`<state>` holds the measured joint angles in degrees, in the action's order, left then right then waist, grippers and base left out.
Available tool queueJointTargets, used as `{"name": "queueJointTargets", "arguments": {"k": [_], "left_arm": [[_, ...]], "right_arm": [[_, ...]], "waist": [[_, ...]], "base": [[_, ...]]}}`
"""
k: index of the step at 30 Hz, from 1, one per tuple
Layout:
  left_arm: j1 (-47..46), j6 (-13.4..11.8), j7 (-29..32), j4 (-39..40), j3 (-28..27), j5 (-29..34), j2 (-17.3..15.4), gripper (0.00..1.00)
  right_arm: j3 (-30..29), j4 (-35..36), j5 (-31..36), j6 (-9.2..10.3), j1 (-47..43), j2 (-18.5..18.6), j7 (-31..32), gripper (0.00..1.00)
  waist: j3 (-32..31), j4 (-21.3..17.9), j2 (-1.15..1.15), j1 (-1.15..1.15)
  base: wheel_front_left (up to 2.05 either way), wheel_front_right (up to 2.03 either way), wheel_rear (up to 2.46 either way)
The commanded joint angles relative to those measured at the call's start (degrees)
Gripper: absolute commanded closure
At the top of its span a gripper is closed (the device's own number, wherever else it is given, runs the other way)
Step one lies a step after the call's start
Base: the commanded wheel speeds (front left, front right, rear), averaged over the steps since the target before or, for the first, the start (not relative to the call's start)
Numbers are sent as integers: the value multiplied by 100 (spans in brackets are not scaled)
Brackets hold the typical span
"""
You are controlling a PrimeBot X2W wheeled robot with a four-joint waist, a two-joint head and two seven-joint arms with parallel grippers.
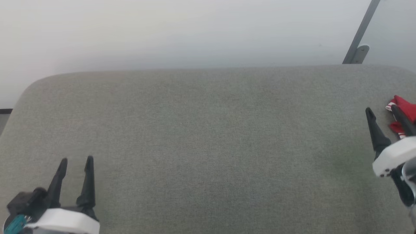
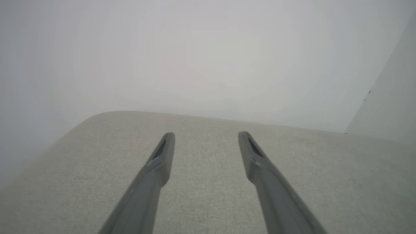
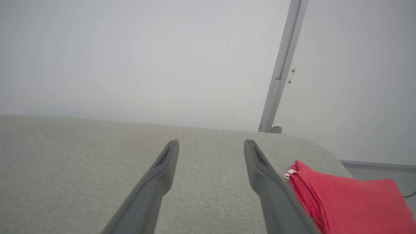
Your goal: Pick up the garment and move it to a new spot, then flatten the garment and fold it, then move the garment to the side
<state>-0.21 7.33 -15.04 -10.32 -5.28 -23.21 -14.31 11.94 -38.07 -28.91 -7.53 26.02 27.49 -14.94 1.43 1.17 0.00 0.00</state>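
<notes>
Right wrist view: seemingly folded red garment (image 3: 351, 201) on woven pad (image 3: 65, 162); right pincer (image 3: 211, 143) and left pincer (image 2: 206, 134) spread.

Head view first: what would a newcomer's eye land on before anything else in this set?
The red garment, a folded bundle at the far right edge of the grey fabric surface, is the strongest colour. The right gripper stands open beside it, one dark finger crossing in front of it. The left gripper sits open at the lower left.
</notes>
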Motion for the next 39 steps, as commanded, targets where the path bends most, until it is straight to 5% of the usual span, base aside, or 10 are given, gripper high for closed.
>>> {"name": "queueJointTargets", "arguments": {"k": [1, 18, 39], "left_arm": [[99, 10, -16, 17, -52, -28, -3, 0], [431, 15, -16, 118, -132, -240, -127, 0], [445, 12, -16, 177, -143, -258, -58, 0]], "right_arm": [[-123, 131, 111, 9, -148, -77, -25, 0], [-1388, 1472, 1110, 9, -1719, -1007, -27, 0], [-1547, 1867, 1242, 9, -2026, -1238, -28, 0]], "waist": [[-28, 9, 0, 0], [-108, 26, 0, 0], [-86, -53, 0, 0]], "base": [[0, 0, 0], [0, 0, 0], [0, 0, 0]]}}
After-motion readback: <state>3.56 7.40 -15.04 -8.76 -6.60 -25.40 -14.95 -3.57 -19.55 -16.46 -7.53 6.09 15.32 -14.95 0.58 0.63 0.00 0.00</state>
